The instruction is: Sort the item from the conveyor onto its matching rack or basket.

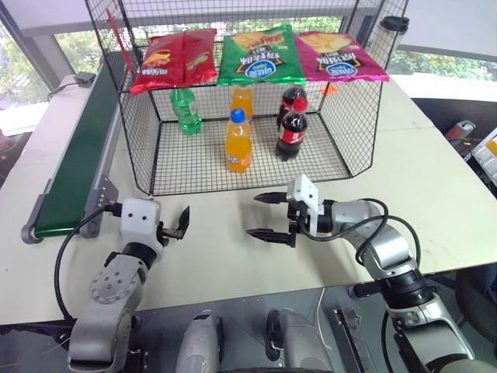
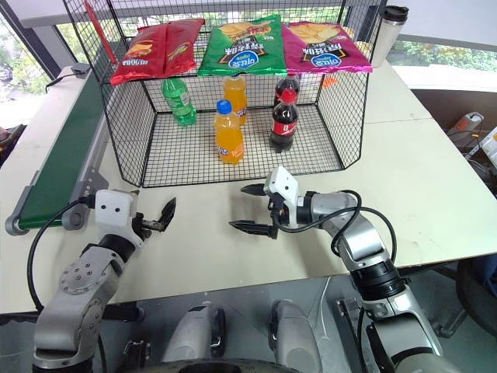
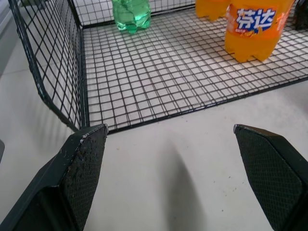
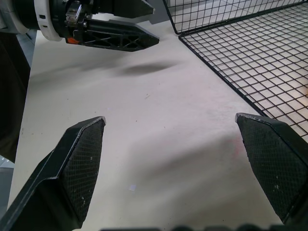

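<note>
Green bottle (image 1: 185,110) upright in back left corner of basket (image 1: 136,132), well apart from my claws; left claw (image 1: 180,223) and right claw (image 1: 268,216) both spread, empty, over table (image 1: 217,256)

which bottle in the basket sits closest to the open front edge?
The front orange soda bottle with the blue cap. It stands nearest the basket opening; the second orange bottle, the green bottle and both cola bottles stand farther back.

green bottle (image 1: 185,110) upright, basket (image 1: 194,165) back-left corner
</note>
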